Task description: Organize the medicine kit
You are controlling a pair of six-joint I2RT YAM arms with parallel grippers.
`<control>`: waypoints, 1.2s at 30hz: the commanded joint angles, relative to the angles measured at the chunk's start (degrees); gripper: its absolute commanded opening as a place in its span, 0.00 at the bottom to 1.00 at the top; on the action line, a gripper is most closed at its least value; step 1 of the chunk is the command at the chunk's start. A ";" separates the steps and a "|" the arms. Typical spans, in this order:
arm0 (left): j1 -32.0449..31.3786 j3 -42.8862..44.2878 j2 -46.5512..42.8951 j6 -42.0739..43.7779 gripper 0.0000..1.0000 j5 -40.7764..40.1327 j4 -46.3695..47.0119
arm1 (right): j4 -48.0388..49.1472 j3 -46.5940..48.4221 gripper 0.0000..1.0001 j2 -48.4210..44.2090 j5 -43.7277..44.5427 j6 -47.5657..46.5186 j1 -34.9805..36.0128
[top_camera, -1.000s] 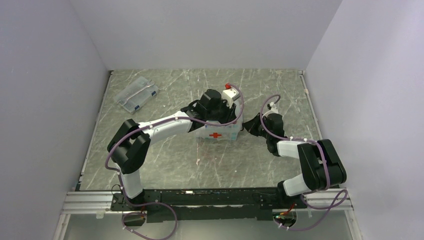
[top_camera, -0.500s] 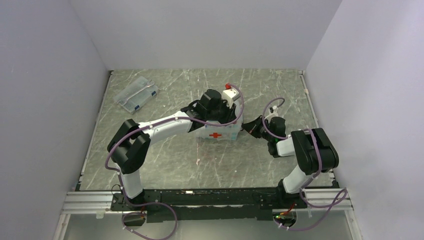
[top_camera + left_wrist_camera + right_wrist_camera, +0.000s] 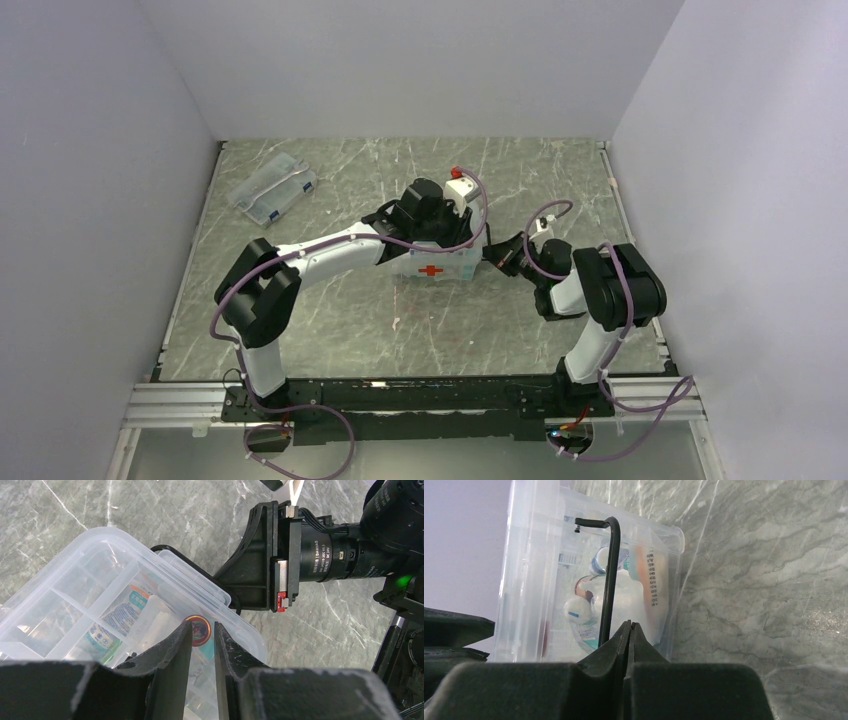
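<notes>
The medicine kit [image 3: 432, 266], a clear lidded tub with a red cross, sits mid-table with packets and tubes inside. It also shows in the left wrist view [image 3: 100, 595] and the right wrist view [image 3: 544, 580]. My left gripper [image 3: 441, 236] hangs just over the lid's right end [image 3: 202, 627]. Its fingers are nearly together, with nothing between them. My right gripper [image 3: 493, 256] is shut and empty at the kit's right end [image 3: 629, 626]. Its tips are just right of the dark wire handle [image 3: 611, 570], which lies against that end.
A flatter clear case with blue labels [image 3: 272, 188] lies at the far left of the grey marble table [image 3: 330, 330]. Plain walls close in the left, back and right sides. A metal rail [image 3: 400, 400] runs along the near edge.
My right arm's elbow has swung left and folded in, and its gripper has edged slightly closer to the kit's right end. The left arm and the kit have not moved.
</notes>
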 commanded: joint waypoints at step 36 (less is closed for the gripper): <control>-1.06 -3.23 2.51 -0.95 0.26 2.28 -12.62 | -15.80 2.12 0.00 -21.26 4.21 -11.56 -0.14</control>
